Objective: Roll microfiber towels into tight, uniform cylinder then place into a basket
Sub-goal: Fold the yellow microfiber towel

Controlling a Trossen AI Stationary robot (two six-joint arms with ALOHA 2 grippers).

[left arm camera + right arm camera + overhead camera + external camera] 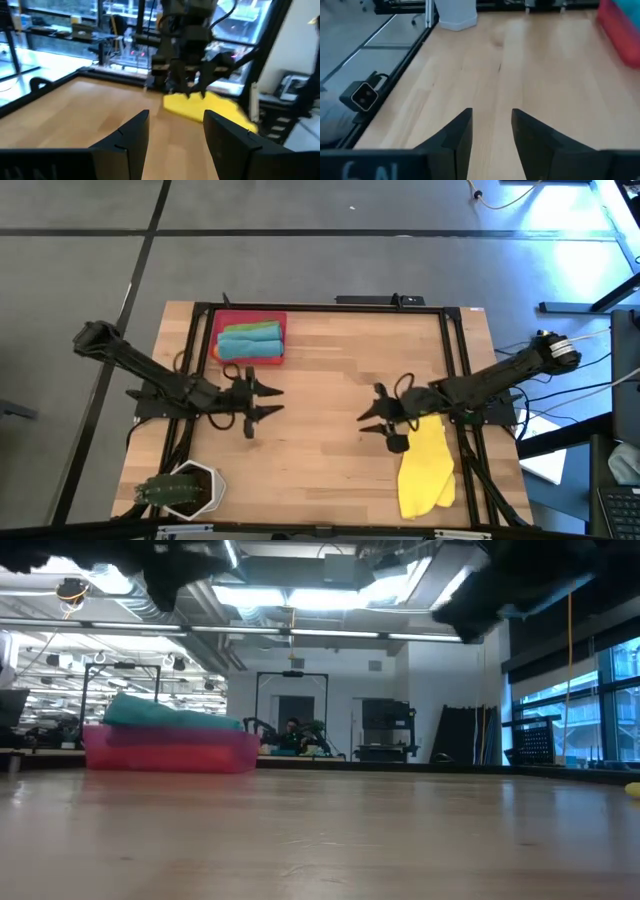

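The red basket stands at the table's far left and holds rolled towels: teal and green, with an orange edge. In the low view a teal roll shows above the basket's wall. A yellow towel lies flat at the near right, its far end under my right arm. My left gripper hovers open at mid-left, pointing toward the right. My right gripper hovers open at mid-right and faces it. Both are empty in their wrist views.
A white hexagonal pot with a plant stands at the near left corner. A black frame runs round the table's edges. Bare wood lies between the two grippers.
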